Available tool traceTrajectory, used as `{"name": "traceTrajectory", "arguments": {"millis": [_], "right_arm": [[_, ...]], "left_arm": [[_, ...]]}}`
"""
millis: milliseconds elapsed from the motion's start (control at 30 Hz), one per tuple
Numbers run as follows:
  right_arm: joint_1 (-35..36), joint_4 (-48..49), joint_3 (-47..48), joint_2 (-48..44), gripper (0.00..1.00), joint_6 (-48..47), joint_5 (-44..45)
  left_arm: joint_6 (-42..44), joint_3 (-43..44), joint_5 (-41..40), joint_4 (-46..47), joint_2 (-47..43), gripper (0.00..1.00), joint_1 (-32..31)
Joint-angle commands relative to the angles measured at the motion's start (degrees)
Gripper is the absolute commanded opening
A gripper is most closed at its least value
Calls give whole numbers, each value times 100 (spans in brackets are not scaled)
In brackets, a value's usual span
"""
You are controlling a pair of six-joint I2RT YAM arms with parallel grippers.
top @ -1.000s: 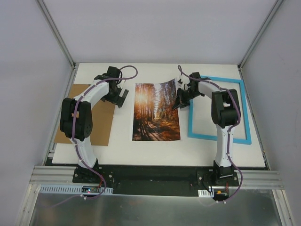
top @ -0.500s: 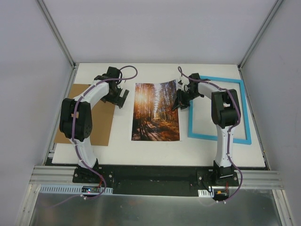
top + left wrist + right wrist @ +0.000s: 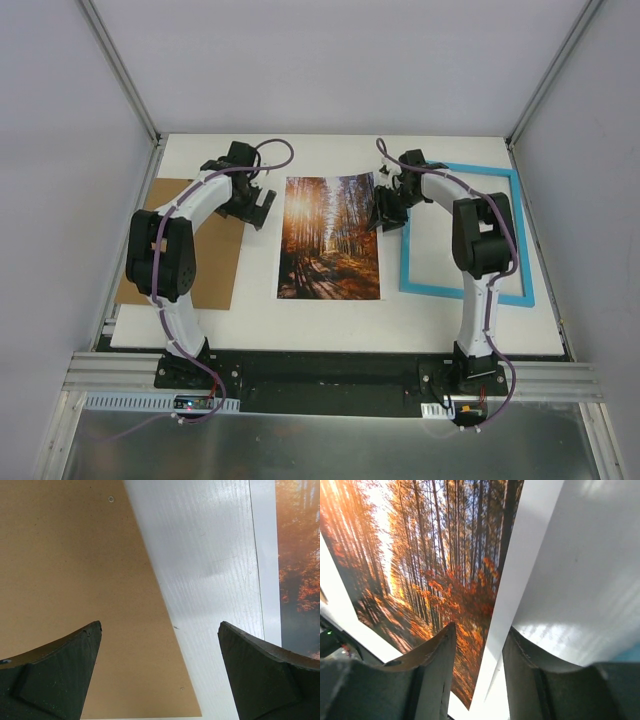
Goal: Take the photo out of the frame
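Fingers (image 3: 435, 660) of the right gripper (image 3: 481, 630), parted, straddle the photo's (image 3: 330, 238) right edge, the frame (image 3: 430, 292) just beside. The left gripper (image 3: 160, 625) gapes over the backing board's (image 3: 65, 570) edge.

— What lies on the white table (image 3: 330, 155)?
— Three flat things, side by side. At the left is a plain brown backing board (image 3: 215, 275), reaching the table's left edge.
— And in the middle?
— The photo (image 3: 330, 240), picture side up, with a strip of bare table between it and the board.
— On the right?
— The frame (image 3: 430, 292), turquoise. The table shows through its opening, and its left side is just beside the photo.
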Motion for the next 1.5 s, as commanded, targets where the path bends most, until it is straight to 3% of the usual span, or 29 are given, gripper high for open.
{"name": "traceTrajectory", "arguments": {"millis": [0, 267, 533, 633, 733, 767, 1167, 1333, 1467], "right_arm": [[44, -229, -5, -658, 45, -235, 647], [88, -808, 487, -1202, 53, -911, 1051], [132, -1178, 496, -2564, 59, -1833, 1807], [114, -1240, 294, -3293, 69, -2220, 2246], [114, -1257, -57, -3987, 92, -2362, 2808], [105, -1292, -171, -4216, 96, -2353, 2914], [-597, -1284, -1463, -6782, 96, -2450, 3381], [-853, -661, -2315, -8152, 96, -2371, 3557], [-853, -247, -2913, -9233, 96, -2309, 3636]], "left_arm": [[-119, -41, 56, -78, -393, 99, -65], [-67, -59, 65, -86, -735, 99, -65], [30, -252, 311, -95, -1727, 99, -65], [91, -427, 503, -86, -2272, 99, -57], [275, -577, 785, -95, -2817, 99, -57], [311, -621, 821, -104, -2976, 99, -57], [628, -1394, 1260, -95, -5348, 99, 119], [672, -1719, 1910, -51, -6026, 99, 426], [873, -2088, 1920, 54, -6623, 99, 541]]}}
